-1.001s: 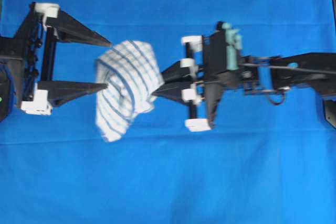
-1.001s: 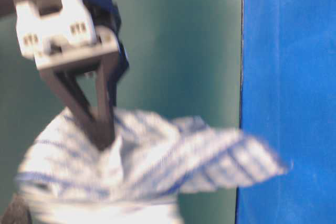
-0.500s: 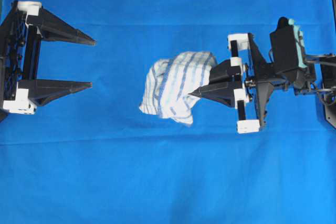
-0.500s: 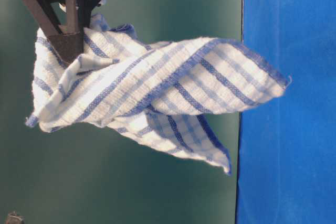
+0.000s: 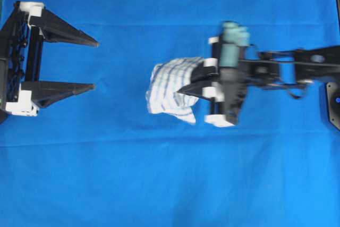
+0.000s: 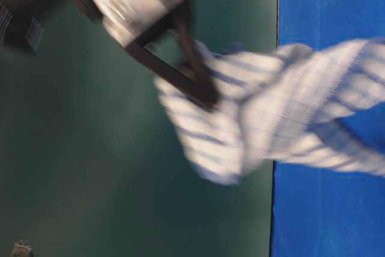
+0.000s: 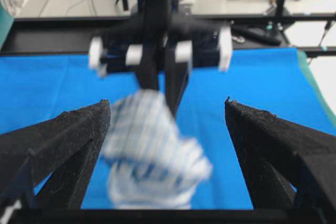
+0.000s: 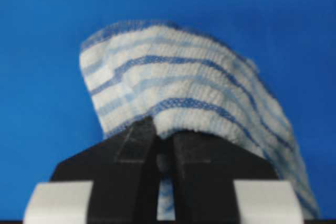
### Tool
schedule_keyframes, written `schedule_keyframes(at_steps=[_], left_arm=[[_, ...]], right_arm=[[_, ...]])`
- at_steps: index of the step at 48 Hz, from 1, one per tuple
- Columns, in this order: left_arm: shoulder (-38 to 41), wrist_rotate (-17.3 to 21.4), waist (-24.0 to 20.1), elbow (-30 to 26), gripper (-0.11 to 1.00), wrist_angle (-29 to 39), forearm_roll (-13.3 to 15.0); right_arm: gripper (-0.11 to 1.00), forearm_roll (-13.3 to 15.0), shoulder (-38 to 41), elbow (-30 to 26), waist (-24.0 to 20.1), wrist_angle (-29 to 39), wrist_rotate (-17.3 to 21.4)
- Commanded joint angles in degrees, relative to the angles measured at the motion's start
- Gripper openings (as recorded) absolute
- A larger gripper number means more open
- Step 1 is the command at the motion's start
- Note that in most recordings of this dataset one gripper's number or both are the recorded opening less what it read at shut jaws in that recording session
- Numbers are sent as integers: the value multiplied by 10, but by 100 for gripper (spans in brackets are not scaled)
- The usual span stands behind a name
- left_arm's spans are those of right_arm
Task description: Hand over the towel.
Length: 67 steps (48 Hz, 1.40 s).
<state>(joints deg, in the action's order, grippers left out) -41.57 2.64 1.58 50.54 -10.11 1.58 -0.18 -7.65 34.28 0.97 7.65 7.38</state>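
Observation:
The towel, white with blue check stripes, hangs bunched in the air from my right gripper, which is shut on it. In the right wrist view the towel folds over the closed jaws and my right gripper pinches its edge. My left gripper is wide open and empty at the left, well apart from the towel. In the left wrist view the towel hangs blurred ahead between the spread fingers. The table-level view shows the towel blurred under the right gripper.
The blue table covering lies under both arms. The right arm stretches in from the right edge. A green wall shows in the table-level view.
The right gripper first pulled back to the right with the towel, away from the left gripper, then came partly left again and rolled. The left gripper drew back left and stays open.

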Motion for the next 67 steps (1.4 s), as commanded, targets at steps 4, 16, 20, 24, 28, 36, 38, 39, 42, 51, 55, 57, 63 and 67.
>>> schedule_keyframes(at_steps=[4,16,20,24,28,36,38,39,42,51,55,57,63,67], left_arm=[[2,0,2,-7,93,-6,1],[2,0,2,-6,93,-6,1],[2,0,2,-5,93,-6,1],[2,0,2,-4,93,-6,1],[2,0,2,-4,93,-6,1],[2,0,2,-2,93,-6,1],[2,0,2,-2,93,-6,1],[2,0,2,-2,93,-6,1],[2,0,2,-2,93,-6,1],[2,0,2,-2,93,-6,1],[2,0,2,0,93,-6,1],[2,0,3,0,93,-6,0],[2,-1,4,2,93,-5,1],[2,0,4,2,93,-5,1]], right_arm=[[4,17,83,-87,11,105,-5],[4,25,193,-133,25,137,-4],[4,25,203,-136,26,136,-4],[4,25,203,-135,25,135,-4],[4,25,203,-134,25,135,-4],[5,25,203,-135,25,137,-1],[5,25,203,-135,25,137,1],[5,25,203,-135,26,137,1],[20,25,200,-134,26,137,2],[70,25,153,-119,26,143,2],[70,25,115,-106,25,145,3],[69,25,93,-98,24,143,3],[70,25,14,-67,19,127,3],[70,26,-37,-43,15,101,2]])
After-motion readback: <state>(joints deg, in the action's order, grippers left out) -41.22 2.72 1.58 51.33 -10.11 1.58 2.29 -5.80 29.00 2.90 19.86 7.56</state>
